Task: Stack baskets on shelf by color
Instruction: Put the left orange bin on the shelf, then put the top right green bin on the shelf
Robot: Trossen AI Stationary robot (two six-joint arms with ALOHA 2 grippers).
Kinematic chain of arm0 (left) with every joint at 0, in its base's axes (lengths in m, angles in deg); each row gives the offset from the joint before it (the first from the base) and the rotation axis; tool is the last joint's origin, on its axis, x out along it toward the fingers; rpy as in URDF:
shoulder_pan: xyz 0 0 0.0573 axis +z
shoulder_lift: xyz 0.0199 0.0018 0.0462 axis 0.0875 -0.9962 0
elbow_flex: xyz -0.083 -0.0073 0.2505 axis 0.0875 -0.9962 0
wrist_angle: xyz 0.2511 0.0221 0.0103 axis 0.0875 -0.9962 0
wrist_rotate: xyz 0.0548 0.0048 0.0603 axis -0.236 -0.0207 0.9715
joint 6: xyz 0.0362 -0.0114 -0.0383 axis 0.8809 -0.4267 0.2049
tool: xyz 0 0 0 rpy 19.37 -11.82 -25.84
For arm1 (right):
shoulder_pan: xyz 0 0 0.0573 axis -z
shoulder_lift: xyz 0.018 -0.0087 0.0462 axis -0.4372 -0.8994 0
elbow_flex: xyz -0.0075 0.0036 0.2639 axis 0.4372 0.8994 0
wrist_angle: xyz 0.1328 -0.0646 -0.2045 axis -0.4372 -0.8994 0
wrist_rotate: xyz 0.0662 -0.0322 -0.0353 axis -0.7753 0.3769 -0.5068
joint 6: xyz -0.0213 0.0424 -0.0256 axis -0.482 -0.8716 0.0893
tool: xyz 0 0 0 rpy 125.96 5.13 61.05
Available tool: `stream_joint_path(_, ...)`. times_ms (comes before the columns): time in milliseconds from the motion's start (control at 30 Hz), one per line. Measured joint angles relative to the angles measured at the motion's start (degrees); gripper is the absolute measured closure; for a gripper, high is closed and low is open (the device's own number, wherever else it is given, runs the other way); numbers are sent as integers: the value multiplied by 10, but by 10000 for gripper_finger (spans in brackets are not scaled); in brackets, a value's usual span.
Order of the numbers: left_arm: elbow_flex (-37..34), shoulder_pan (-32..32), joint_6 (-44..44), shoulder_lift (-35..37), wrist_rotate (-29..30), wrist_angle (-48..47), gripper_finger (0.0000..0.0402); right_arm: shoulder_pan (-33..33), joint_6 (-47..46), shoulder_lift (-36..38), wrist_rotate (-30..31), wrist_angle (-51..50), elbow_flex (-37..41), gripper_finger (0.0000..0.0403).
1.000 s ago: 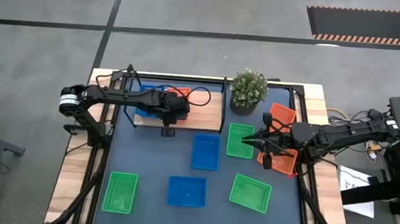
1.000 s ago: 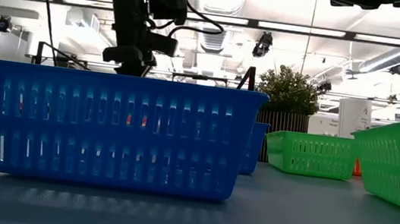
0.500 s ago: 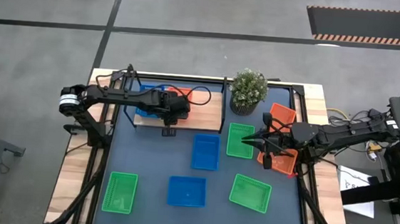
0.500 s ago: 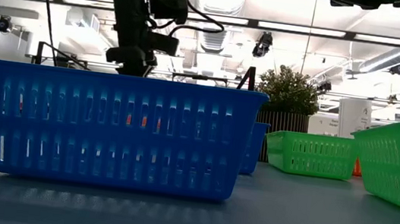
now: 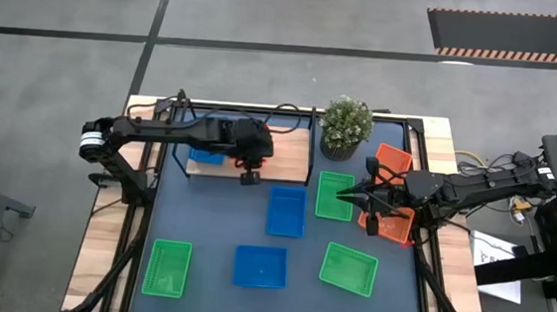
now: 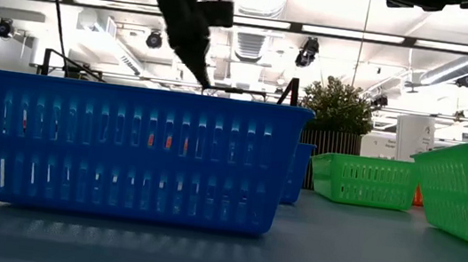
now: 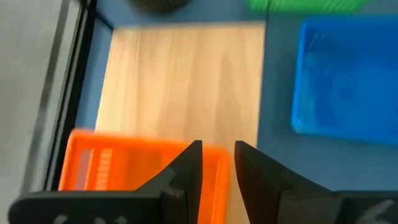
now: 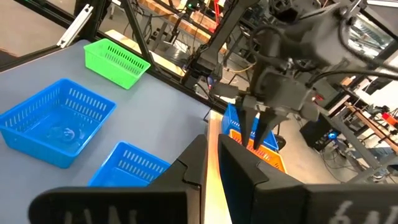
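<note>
above the shelf (image 5: 288,157) at the table's far edge, the left gripper (image 5: 249,177) hangs with fingers slightly apart over the orange basket (image 7: 143,168); it should lift straight, avoiding the rim.

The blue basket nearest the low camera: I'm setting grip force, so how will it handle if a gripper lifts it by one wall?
The blue basket has thin walls slotted all round, so it is probably light and may flex under a hard pinch. It sits wide and flat on the table, so it is unlikely to tip or roll. Its smooth plastic could slip between the fingers.
</note>
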Motion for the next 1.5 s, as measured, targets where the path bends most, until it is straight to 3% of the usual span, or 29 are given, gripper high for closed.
stream_joint_path(133,0,-16,-1,0,-51,75,324,0,0,0,0,-5,0,371)
stream_joint_path(333,-16,-97,23,3,-55,267,324,0,1,0,0,-7,0,371)
stream_joint_path(600,-109,-191,62,3,-51,501,324,0,-25,0,1,-4,0,371)
stream_joint_path(833,-170,-218,66,40,-50,540,324,-2,-84,-16,-8,30,-2,333)
stream_joint_path(1033,-229,-216,98,119,-47,543,324,-23,-163,-86,-9,23,-42,286)
stream_joint_path(1233,-298,-215,123,205,-3,585,324,-40,-272,-185,0,-127,-135,266)
stream_joint_path(1500,-356,-216,122,298,7,599,324,-40,-401,-331,7,-462,-257,271)
